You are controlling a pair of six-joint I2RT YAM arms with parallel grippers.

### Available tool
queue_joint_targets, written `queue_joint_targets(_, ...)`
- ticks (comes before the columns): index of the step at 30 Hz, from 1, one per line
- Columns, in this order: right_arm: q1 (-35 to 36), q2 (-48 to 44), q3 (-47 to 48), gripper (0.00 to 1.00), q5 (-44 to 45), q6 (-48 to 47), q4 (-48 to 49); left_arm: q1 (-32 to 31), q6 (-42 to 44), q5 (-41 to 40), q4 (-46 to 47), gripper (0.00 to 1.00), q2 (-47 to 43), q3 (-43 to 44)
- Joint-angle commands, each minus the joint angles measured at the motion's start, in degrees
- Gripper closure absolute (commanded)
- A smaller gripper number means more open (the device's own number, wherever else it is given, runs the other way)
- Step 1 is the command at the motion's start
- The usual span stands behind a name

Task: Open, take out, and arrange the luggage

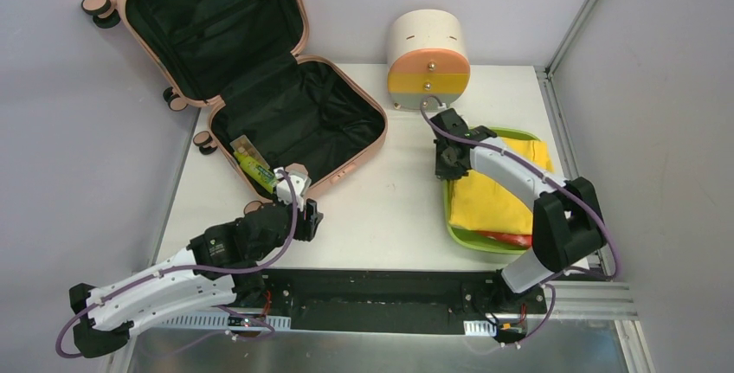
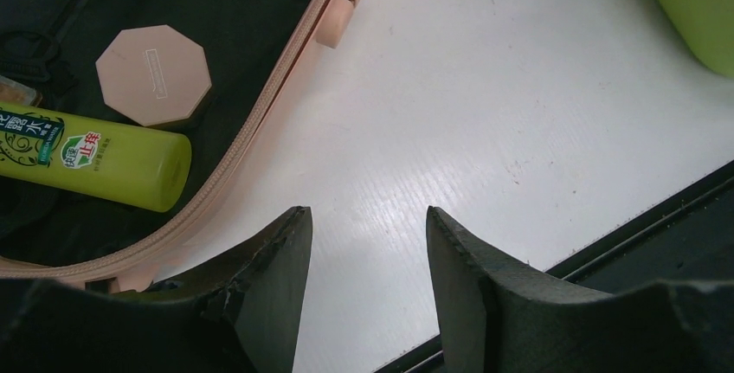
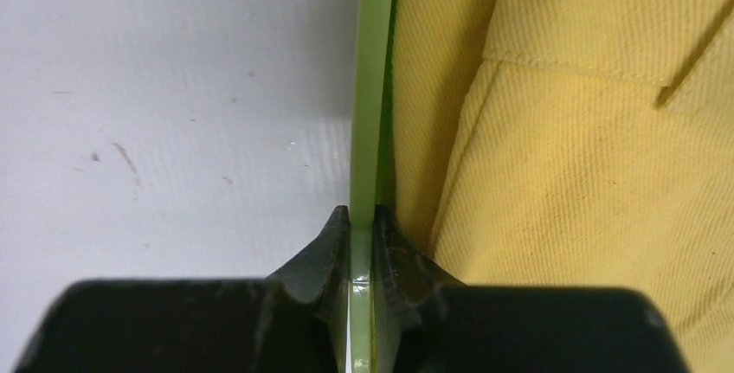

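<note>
Peach-pink, hard-shelled: found the suitcase (image 1: 299, 118) lying open at the far left corner of the tabletop (image 1: 389, 209), one half propped upright. Noted a lime tray (image 3: 367, 87) along the right edge, yellow cloth (image 3: 589, 174) folded inside. Saw a cream drawer unit (image 1: 428, 53) at the far edge. Found the right gripper (image 3: 362, 217) pinched on the tray's left rim, the left gripper (image 2: 368, 217) half spread over the tabletop beside the suitcase's near corner, holding nothing. Spotted a green bottle (image 2: 95, 161) and an octagonal pink case (image 2: 153, 74) inside the suitcase.
</note>
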Motion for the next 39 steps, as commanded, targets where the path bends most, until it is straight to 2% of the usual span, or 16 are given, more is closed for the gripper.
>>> queue_joint_targets(1,-4.56,-1.9,-4.11,1.0,1.15,-12.09,-4.67,0.06,-0.58,-0.23,0.1,0.48,1.3,2.66)
queue_joint_targets(10,-11.0,-6.25,-5.88,1.0,3.32,-22.4,-6.15,0.06,0.23,-0.4,0.1,0.47,1.73,3.75)
queue_joint_targets(15,-16.48,-6.17,-5.9,1.0,1.21,-23.67,-5.74,0.08,0.56,-0.71,0.1,0.46,2.72,4.42)
queue_joint_targets(21,-17.2,-5.01,-5.28,1.0,0.83,-23.76,-5.69,0.06,0.61,-0.95,0.01,0.46,3.4,5.04)
queue_joint_targets(25,-17.15,-4.17,-4.83,0.99,3.68,-22.69,-7.22,0.05,0.41,-1.12,0.01,0.45,3.31,5.11)
queue_joint_targets(27,-17.25,-4.24,-3.67,0.87,4.8,-20.89,-8.1,0.1,0.32,-0.74,0.01,0.45,3.82,5.7)
queue_joint_targets(29,-17.17,-6.22,-2.83,0.79,1.99,-19.73,-8.5,0.1,0.32,0.33,-0.07,0.45,4.59,6.7)
queue_joint_targets(31,-17.21,-9.42,-1.94,0.6,-0.76,-17.98,-8.7,0.08,0.07,1.41,-0.16,0.45,5.67,7.89)
queue_joint_targets(33,-17.12,-12.96,-0.26,0.48,-4.06,-16.46,-9.5,0.08,0.26,1.99,-0.8,0.44,6.73,9.46)
queue_joint_targets(36,-17.17,-15.68,3.53,0.4,-8.43,-14.19,-10.04,0.1,-0.01,0.76,-2.4,0.43,8.42,12.37)
queue_joint_targets(39,-17.09,-15.18,8.71,0.39,-13.54,-9.92,-9.6,0.44,0.31,-2.55,-4.12,0.39,10.53,15.0)
